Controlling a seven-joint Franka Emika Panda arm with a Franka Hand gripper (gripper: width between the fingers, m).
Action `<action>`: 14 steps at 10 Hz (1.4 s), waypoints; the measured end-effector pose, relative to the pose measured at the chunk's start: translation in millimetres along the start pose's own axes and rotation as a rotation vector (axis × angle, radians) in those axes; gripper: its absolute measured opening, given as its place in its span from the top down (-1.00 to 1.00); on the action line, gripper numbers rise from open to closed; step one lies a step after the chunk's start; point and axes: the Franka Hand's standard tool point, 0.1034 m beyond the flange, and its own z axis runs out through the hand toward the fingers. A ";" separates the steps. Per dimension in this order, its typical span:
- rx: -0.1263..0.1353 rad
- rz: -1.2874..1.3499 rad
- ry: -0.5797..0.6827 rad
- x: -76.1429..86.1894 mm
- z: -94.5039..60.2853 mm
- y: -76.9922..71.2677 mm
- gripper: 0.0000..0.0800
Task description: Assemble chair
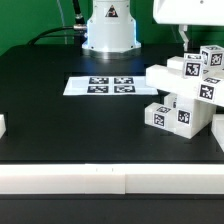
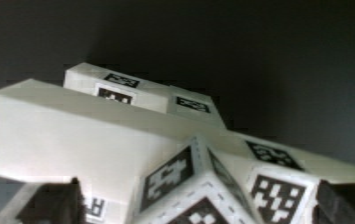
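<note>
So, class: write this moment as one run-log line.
chair parts: stacked at exterior view's right | pincer: open, above parts, holding nothing | marker board: flat on table

Chair parts [image 1: 185,90]: matt white plastic, smooth, with printed black-and-white tags. Table [image 1: 60,120]: matt black. Marker board [image 1: 105,86]: flat white sheet. Robot base [image 1: 110,30]: glossy white.

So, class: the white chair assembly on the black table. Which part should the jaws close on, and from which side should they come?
Probably the tagged block standing on top of the chair assembly, approached from above. In the wrist view it stands between the open jaws; the long white piece beneath runs across from one jaw to the other.
</note>
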 end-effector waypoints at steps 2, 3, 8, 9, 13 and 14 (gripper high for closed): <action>-0.002 -0.156 0.003 1.2 -0.6 0.4 -0.62; -0.002 -0.214 0.004 2.1 -0.5 2.0 -0.62; -0.007 -0.485 0.004 3.3 -0.5 3.7 0.06; -0.007 -0.484 0.005 3.4 -0.7 3.7 0.06; -0.006 -0.451 0.004 3.3 -0.6 3.7 0.29; -0.005 -0.426 0.004 3.3 -0.6 3.6 0.29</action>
